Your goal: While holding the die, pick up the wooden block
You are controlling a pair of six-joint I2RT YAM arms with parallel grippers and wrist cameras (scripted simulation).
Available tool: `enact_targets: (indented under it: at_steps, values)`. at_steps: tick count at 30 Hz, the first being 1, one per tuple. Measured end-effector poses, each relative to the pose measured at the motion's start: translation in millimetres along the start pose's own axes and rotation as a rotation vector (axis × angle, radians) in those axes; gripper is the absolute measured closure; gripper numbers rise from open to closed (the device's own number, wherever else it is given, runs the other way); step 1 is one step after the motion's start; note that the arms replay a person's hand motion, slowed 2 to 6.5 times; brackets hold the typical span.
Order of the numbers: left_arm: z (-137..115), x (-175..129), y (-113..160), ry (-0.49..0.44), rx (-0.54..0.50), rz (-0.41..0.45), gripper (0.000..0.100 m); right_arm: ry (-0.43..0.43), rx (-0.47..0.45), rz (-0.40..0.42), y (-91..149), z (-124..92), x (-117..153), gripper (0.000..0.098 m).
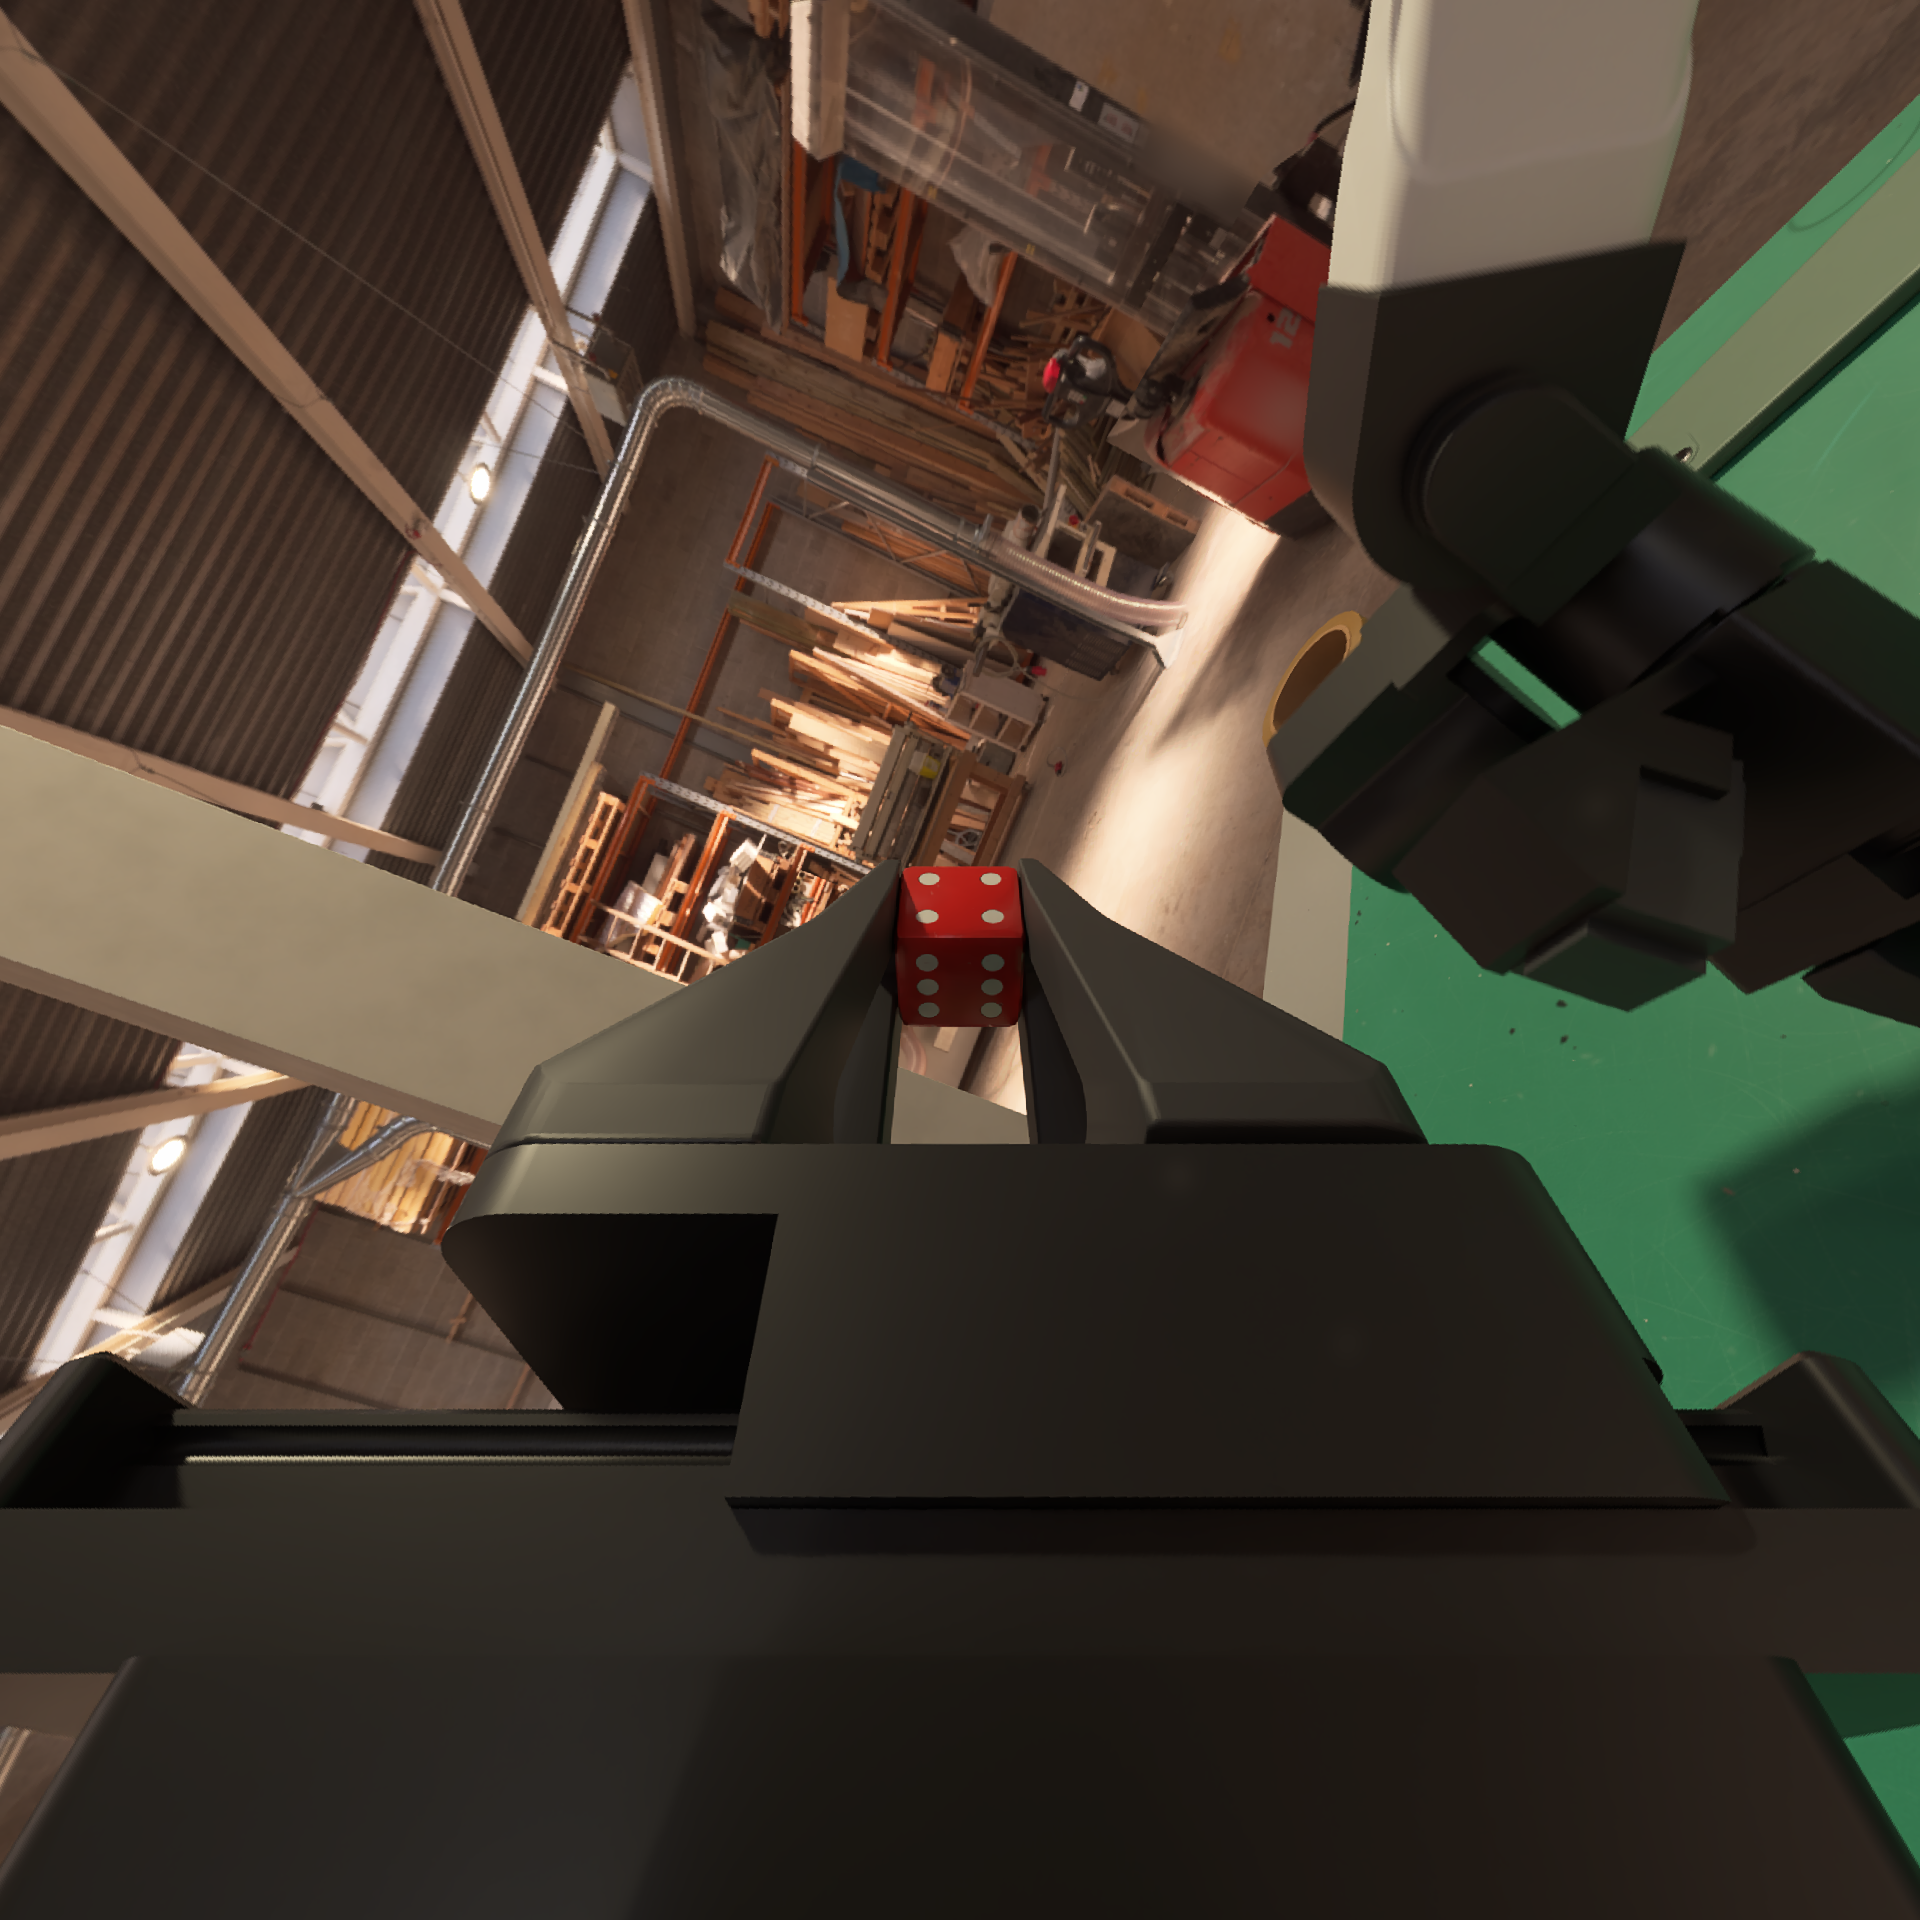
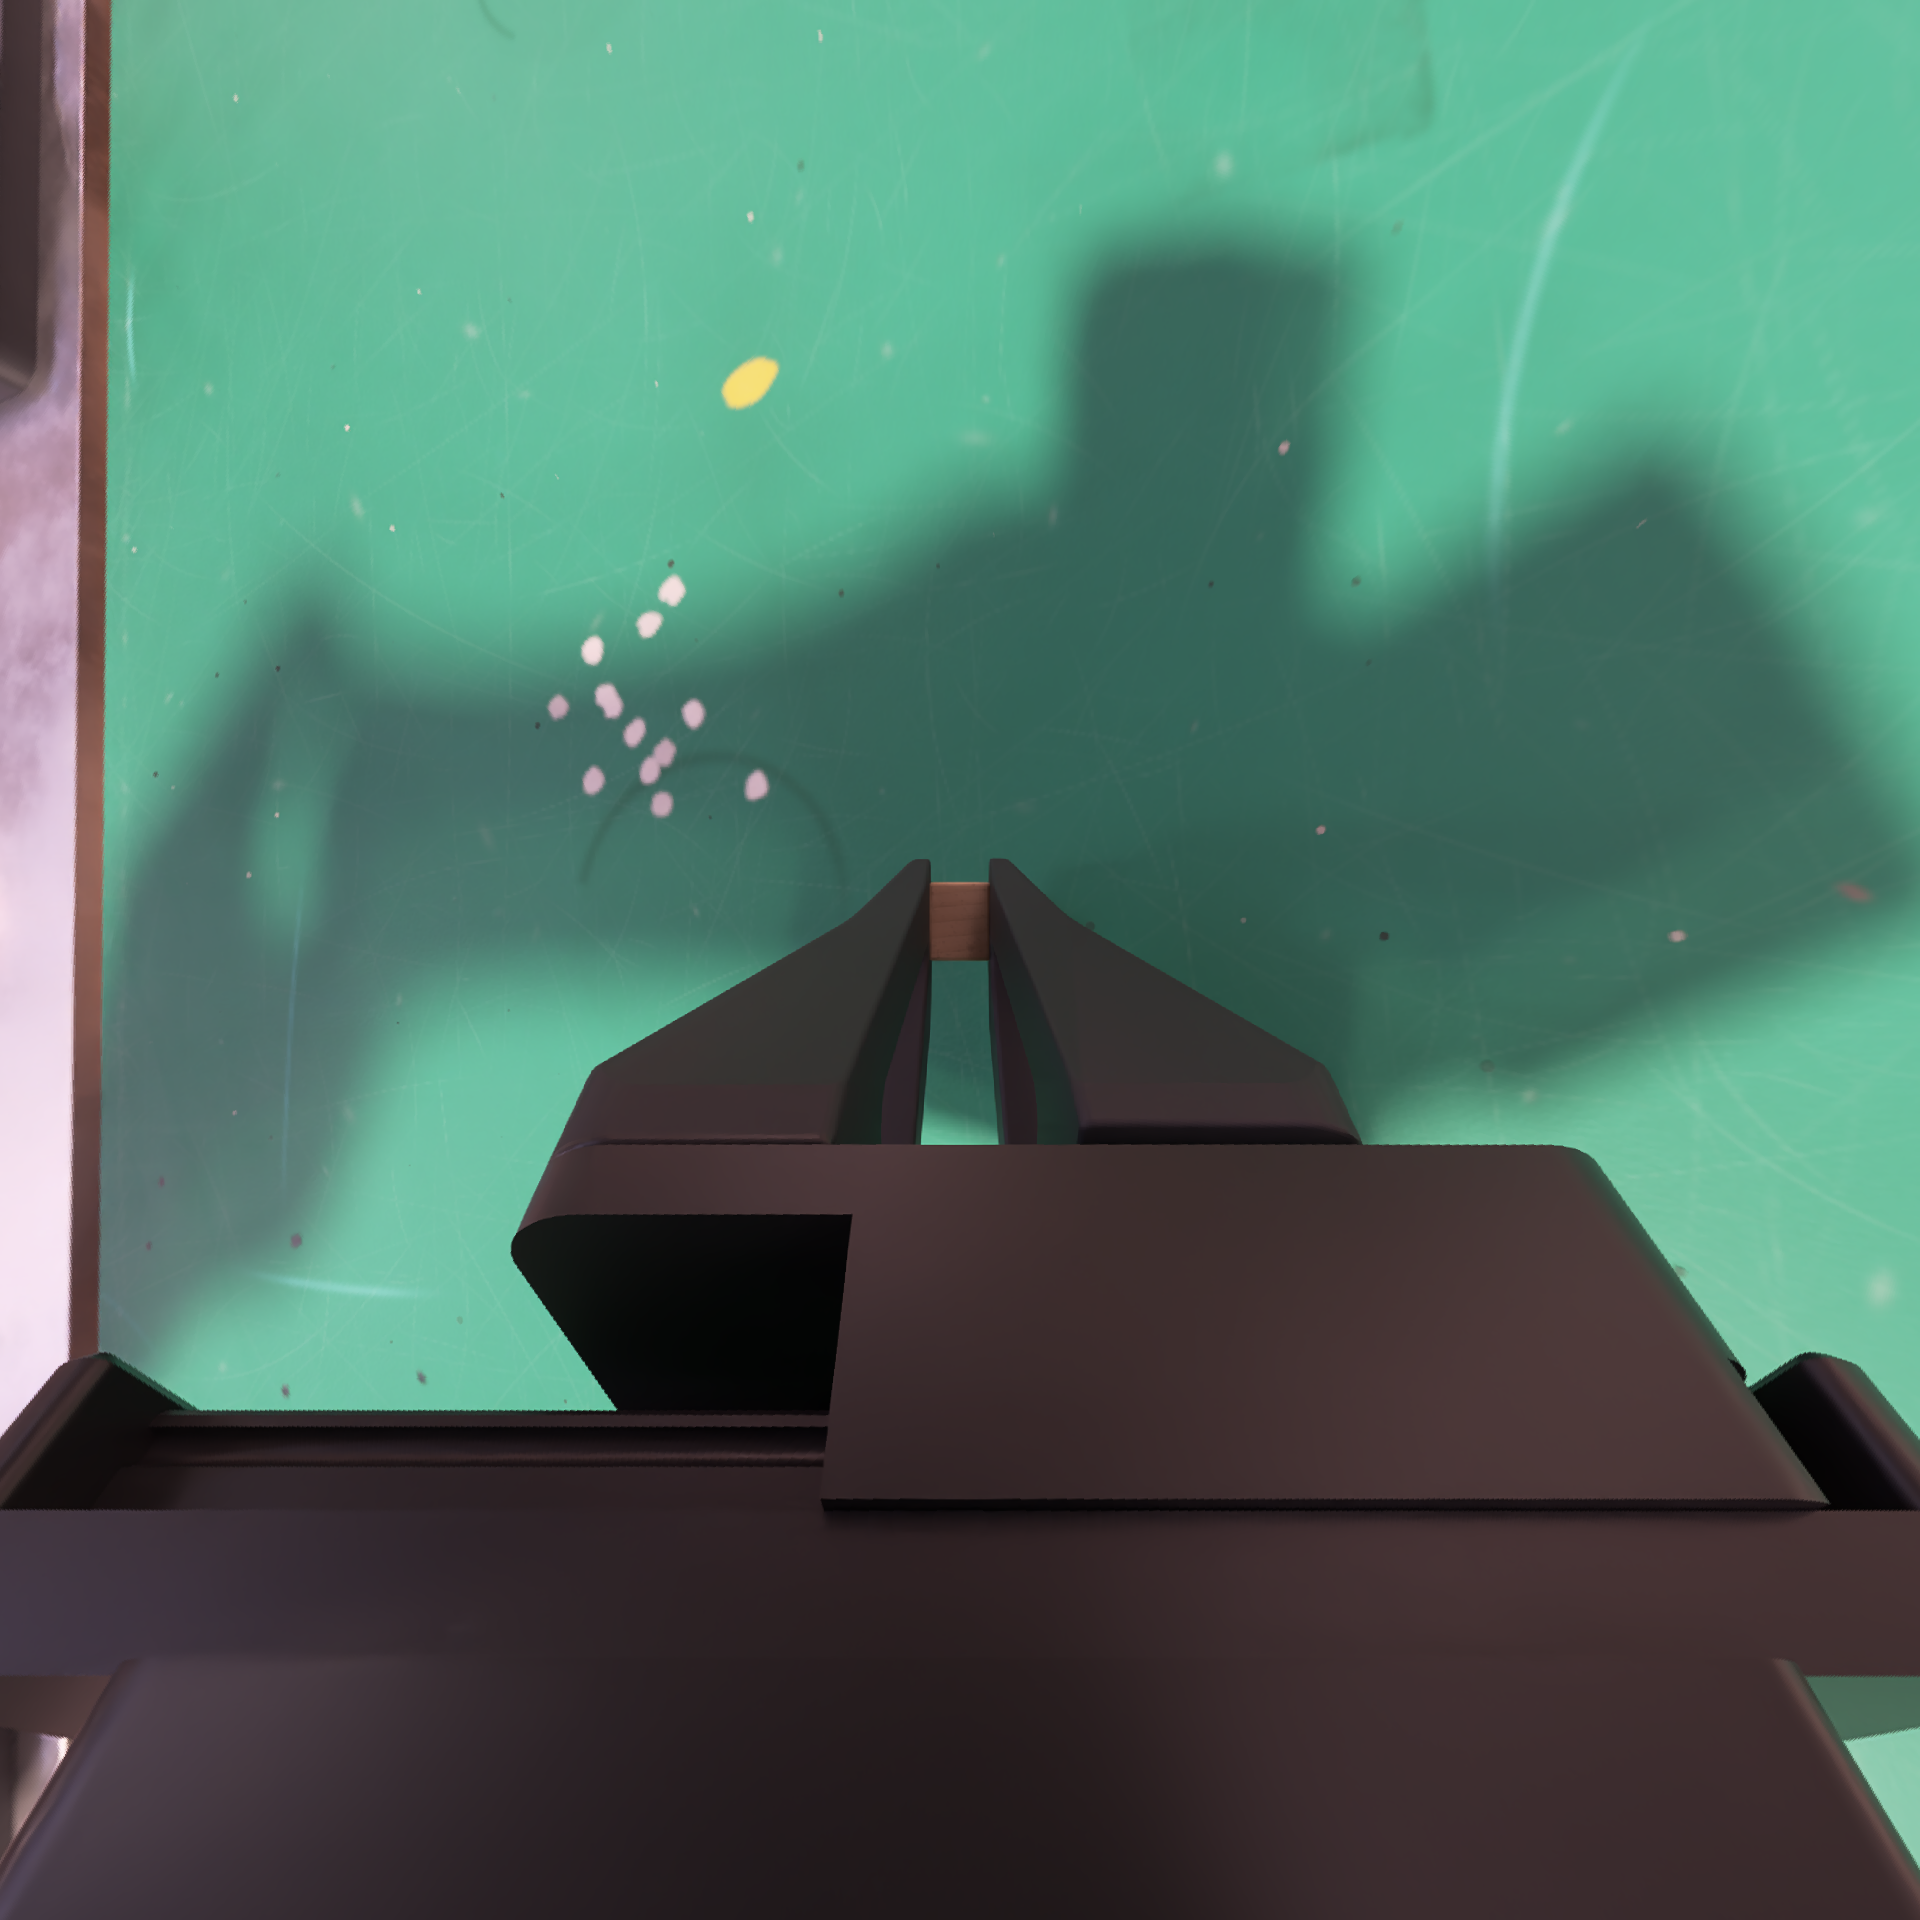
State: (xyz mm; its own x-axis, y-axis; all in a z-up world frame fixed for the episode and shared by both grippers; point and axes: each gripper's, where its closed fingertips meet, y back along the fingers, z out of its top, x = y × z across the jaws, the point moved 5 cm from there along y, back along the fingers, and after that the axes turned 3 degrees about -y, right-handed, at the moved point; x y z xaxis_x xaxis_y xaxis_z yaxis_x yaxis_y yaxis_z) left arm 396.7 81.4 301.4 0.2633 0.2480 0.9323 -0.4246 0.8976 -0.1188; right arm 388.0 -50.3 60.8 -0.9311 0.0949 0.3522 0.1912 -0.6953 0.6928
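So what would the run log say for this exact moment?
left gripper: shut on red die | right gripper: shut on wooden block | below: green table

The die [image 1: 958, 948] shows only two faces; its sides are covered by the fingers of the left gripper [image 1: 958, 914] pressed against them. Most of the wooden block [image 2: 958, 920] is hidden between the fingers of the right gripper [image 2: 958, 904]: only a narrow brown strip shows, so its full shape cannot be told. The other arm [image 1: 1579, 582] is cut off by the top and right edges of the left wrist view. A yellow-rimmed round thing [image 1: 1311, 665] is half hidden behind that arm. The green table [image 2: 1351, 208] runs past the picture's edges.
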Motion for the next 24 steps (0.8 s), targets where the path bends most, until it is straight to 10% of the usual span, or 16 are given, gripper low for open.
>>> enact_targets:
  at_steps: [24]
  values:
    - [1.1, 1.1, 2.4, -0.016, -0.015, 0.003, 0.082, 0.298, -0.22, -0.339, 124.7, 91.6, 42.1, 0.0887]
